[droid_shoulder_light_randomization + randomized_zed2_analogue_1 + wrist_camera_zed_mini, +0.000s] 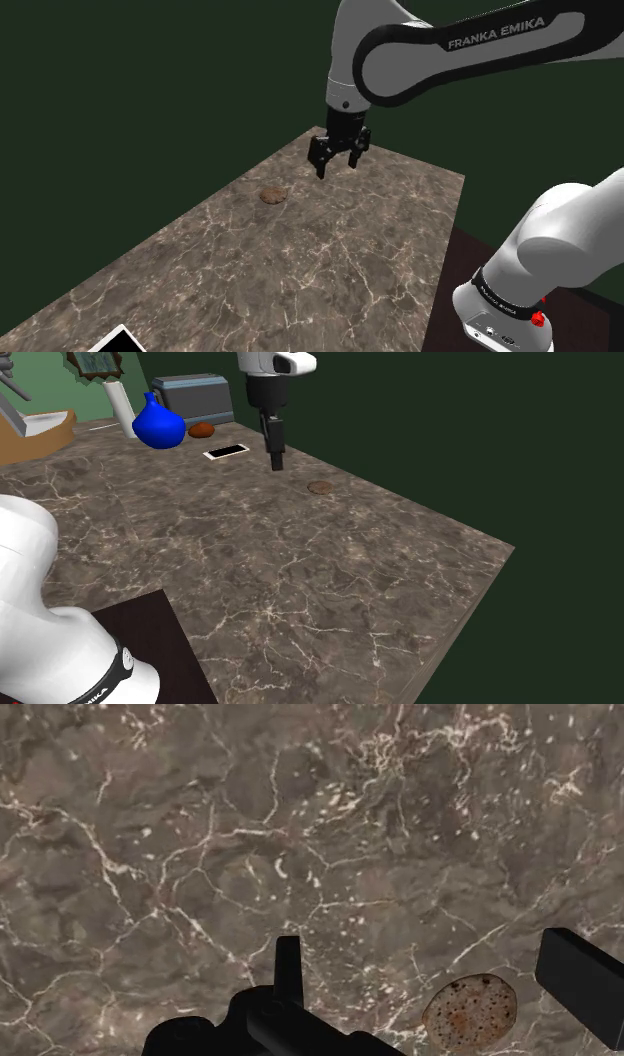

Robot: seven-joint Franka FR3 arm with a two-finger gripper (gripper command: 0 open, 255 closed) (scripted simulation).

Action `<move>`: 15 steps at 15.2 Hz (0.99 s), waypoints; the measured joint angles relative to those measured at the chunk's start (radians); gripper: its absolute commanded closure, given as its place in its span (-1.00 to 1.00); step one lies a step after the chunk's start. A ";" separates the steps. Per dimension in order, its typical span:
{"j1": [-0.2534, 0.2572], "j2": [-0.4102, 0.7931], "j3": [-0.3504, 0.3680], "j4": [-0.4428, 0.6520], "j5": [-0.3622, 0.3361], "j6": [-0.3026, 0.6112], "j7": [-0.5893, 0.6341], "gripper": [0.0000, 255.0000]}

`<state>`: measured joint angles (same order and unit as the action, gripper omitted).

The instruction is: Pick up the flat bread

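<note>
Nearest to us, the dark stand (pixel 150 637) sits at the edge of the marbled brown counter (pixel 330 265), and the arm reaches out over the stone. Its black gripper (pixel 338 157) hangs above the surface with the fingers spread apart and nothing between them in contact. We judge it to be clear of the counter, not resting on it.

Just past the gripper lies the flat bread (pixel 273 194), a small speckled brown disc resting on the stone. In the wrist view the flat bread (pixel 470 1012) sits low in the gap of the gripper (pixel 425 959), nearer one finger than the other and touching neither.

So we count no step of the pick as done: the hand has to centre over the bread, come down, close and lift.

The bread lies flat with its broad face up. Its outline is close to round, so we find no real long axis and no direction in which it points. Any closing line across it should serve.

Farther along the counter lie a white phone (pixel 226 451) and a blue vase (pixel 158 424).
</note>
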<state>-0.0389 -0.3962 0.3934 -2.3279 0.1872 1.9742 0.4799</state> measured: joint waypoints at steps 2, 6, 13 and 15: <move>-0.016 0.073 0.038 0.034 -0.019 0.040 0.086 -1.00; -0.042 0.250 0.110 0.134 -0.095 0.111 0.279 -1.00; -0.020 0.572 0.138 0.349 -0.296 0.171 0.618 -1.00; 0.000 0.632 0.130 0.395 -0.333 0.174 0.679 -1.00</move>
<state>-0.0392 0.2356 0.5230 -1.9331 -0.1461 2.1484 1.1593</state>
